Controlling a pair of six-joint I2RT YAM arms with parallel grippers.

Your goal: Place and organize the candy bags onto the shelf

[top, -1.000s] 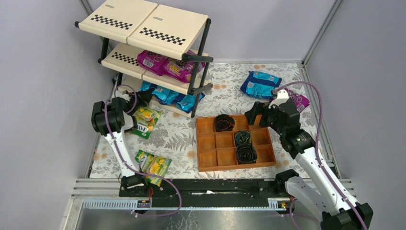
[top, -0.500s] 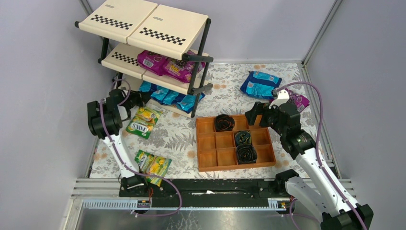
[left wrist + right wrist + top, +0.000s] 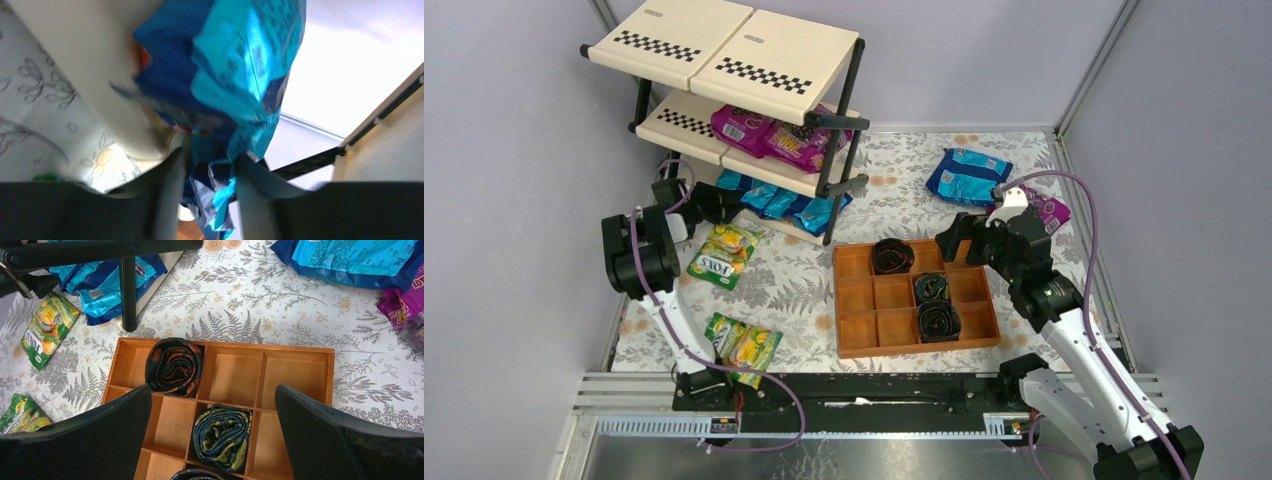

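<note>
from above: the shelf [image 3: 724, 50] stands at the far left of the flowered cloth [image 3: 894, 170]. purple bags [image 3: 774, 135] lie on the shelf's middle tier and blue bags [image 3: 789, 203] on its bottom tier. the left gripper [image 3: 709, 205] reaches in at the left end of that bottom tier; its fingers are too dark to make out from here. a green bag [image 3: 721, 253] lies on the cloth just in front of the shelf, and a second green bag [image 3: 744, 345] lies further in front. well to the right of the shelf lie a loose blue bag [image 3: 969, 175] and a loose purple bag [image 3: 1052, 210]. the wooden tray [image 3: 854, 300], in front and to the right of the shelf, holds three dark rolls [image 3: 892, 256]. the right gripper [image 3: 957, 243] hangs over the tray's edge on the side away from the shelf.

left wrist: one blue bag [image 3: 235, 65] fills the view, close against the shelf's cream panel [image 3: 90, 60]. the fingers [image 3: 167, 200] stand a narrow way apart with the bag's crumpled end between them. i cannot tell whether they pinch it.

right wrist: the fingers [image 3: 100, 435] are spread wide with nothing between them, above the tray. the shelf's black post [image 3: 129, 290] shows beyond.
</note>
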